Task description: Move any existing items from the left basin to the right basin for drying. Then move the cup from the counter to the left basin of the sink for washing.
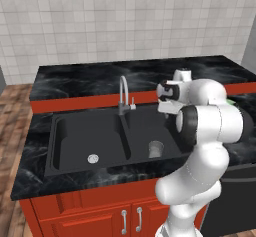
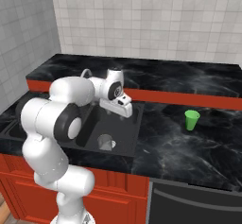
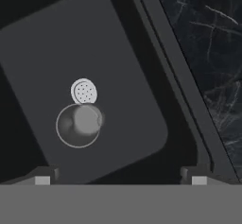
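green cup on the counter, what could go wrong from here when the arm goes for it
The green cup stands far right of the open hand, which hangs above the right basin, so a long swing might clip the sink rim. The cup is small and tapered and could slip or tip. A low hand might knock the grey tumbler.

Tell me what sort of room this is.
A kitchen, by the look of it: a black double sink with a silver tap, a dark marble-look counter over red cabinets, and a tiled wall.
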